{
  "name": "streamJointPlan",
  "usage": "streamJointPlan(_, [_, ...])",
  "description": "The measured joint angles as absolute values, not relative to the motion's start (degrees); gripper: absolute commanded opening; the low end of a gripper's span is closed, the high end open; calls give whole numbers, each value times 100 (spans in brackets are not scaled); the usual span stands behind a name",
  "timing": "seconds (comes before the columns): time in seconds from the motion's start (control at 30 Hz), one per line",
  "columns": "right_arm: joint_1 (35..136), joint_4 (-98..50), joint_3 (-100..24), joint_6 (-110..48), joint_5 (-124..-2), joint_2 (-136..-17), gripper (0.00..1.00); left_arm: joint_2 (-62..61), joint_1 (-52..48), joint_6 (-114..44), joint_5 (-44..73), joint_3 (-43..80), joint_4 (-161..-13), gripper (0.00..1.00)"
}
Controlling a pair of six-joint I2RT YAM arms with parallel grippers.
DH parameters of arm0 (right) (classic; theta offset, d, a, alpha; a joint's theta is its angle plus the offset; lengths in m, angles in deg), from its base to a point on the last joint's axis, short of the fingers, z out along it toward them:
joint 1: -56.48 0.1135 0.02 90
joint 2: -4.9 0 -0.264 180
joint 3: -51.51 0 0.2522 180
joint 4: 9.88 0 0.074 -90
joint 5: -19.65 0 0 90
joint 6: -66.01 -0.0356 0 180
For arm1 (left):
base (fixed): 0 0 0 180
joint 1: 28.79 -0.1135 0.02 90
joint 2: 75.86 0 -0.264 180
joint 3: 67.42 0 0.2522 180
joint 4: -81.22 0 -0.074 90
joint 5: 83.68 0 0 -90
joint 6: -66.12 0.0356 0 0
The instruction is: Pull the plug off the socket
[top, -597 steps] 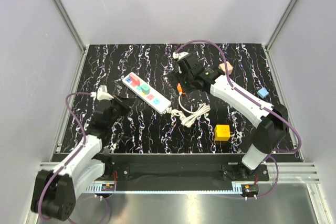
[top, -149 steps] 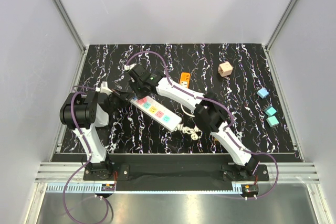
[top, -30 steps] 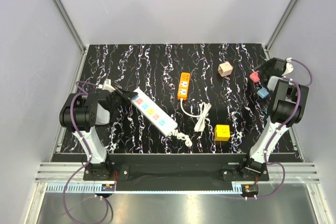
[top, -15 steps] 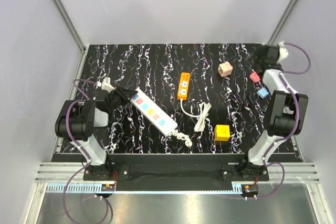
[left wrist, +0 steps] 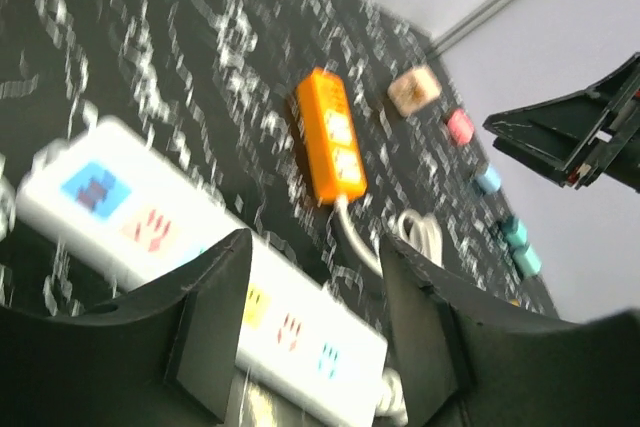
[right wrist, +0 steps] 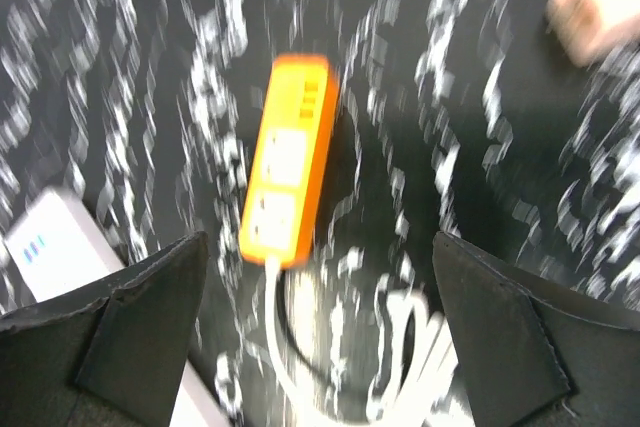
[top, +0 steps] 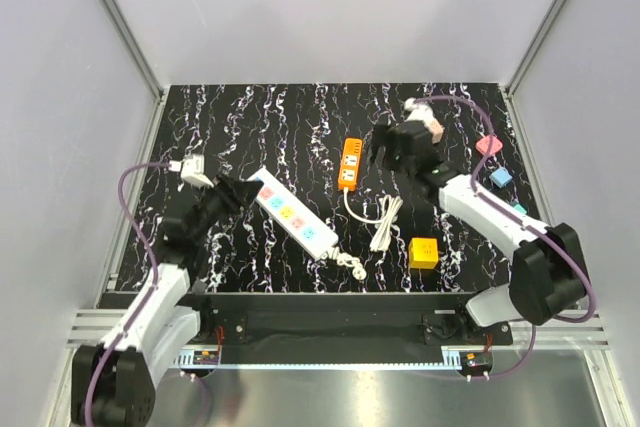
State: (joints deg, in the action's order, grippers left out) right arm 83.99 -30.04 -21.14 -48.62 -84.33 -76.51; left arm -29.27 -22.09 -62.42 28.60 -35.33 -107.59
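No plug shows in the strip

We see the white power strip (top: 293,213) slantwise left of centre on the bench (top: 250,117), its visible outlets bare. Left claw (left wrist: 313,247) hangs spread at its far end. Right claw (right wrist: 320,239), spread and empty, hovers over the orange power strip (right wrist: 285,159). We would check each outlet. Wrist views blur; the pink block (top: 489,145) far right may be the plug.
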Motion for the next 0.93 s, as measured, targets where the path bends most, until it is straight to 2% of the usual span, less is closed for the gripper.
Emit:
streamJointPlan(0.2, [9120,-3231,-1712,-5310,-8136,-7826,100,-3998,-1932,-6434,2821,-4307,-9837,65])
streamJointPlan(0.33, [9332,-3255,-1561,-5629,-7910,-7848,100,-4344,-1853,-6942,2865,-4604,-9861,66])
streamJointPlan(0.57, [9391,-2980,-859,-6048,-7440,-7712,100,-4350,-1560,-7936,2902,-4836,-10912,67])
streamJointPlan(0.93, [9398,-2425,437,-6289,-6697,-6184,100,-4811,-1178,-8968,3112,-5083,-12540,72])
